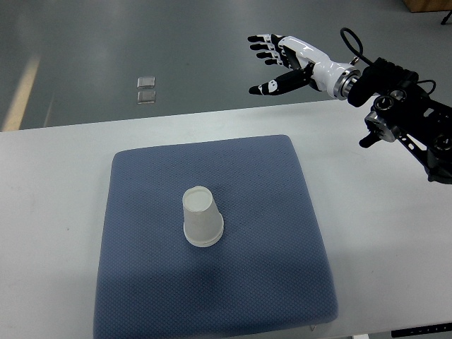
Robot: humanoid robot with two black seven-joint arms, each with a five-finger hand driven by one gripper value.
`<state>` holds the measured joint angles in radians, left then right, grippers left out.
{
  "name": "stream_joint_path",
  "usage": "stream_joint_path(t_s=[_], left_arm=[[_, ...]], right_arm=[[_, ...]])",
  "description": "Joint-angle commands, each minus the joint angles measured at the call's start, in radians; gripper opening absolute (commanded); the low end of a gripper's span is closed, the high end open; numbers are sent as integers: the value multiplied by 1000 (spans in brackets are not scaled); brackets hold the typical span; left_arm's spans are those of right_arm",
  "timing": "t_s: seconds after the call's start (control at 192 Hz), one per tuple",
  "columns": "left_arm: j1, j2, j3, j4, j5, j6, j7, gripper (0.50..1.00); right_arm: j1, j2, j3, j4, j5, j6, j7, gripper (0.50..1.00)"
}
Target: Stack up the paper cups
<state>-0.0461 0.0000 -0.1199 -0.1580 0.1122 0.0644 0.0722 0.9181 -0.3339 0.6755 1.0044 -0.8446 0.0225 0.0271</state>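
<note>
We saw a white paper cup [203, 217] upside down mid blue quilted mat [282, 282] on the worktop [381, 233]; right hand [277, 62] far right, fingers spread, empty. Light, crushable; grip sidewall gently.

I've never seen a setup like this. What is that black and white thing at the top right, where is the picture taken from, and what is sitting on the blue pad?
The picture comes from a single camera on the robot, looking steeply down at its work surface. The black and white thing is the robot's right hand, on an arm reaching in from the right edge. Its fingers are spread and hold nothing; it hangs in the air past the far edge of the white table. On the table lies a blue pad, and near its middle stands a white paper cup, upside down. It may be several cups nested; I cannot tell. The left arm is out of view.
</note>
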Motion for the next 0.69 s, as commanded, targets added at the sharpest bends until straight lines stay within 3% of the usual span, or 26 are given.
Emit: stream_joint_path(t_s=[0.0, 0.224, 0.365, 0.682], left_arm=[[0, 0, 0, 0, 0, 0, 0, 1000], [0, 0, 0, 0, 0, 0, 0, 1000], [0, 0, 0, 0, 0, 0, 0, 1000], [0, 0, 0, 0, 0, 0, 0, 1000]], right_arm=[[-27, 27, 1, -35, 136, -104, -4, 901], [-97, 122, 147, -81, 338, -294, -58, 899], [-143, 165, 167, -81, 335, -375, -50, 913], [-166, 177, 167, -81, 331, -383, -44, 924]])
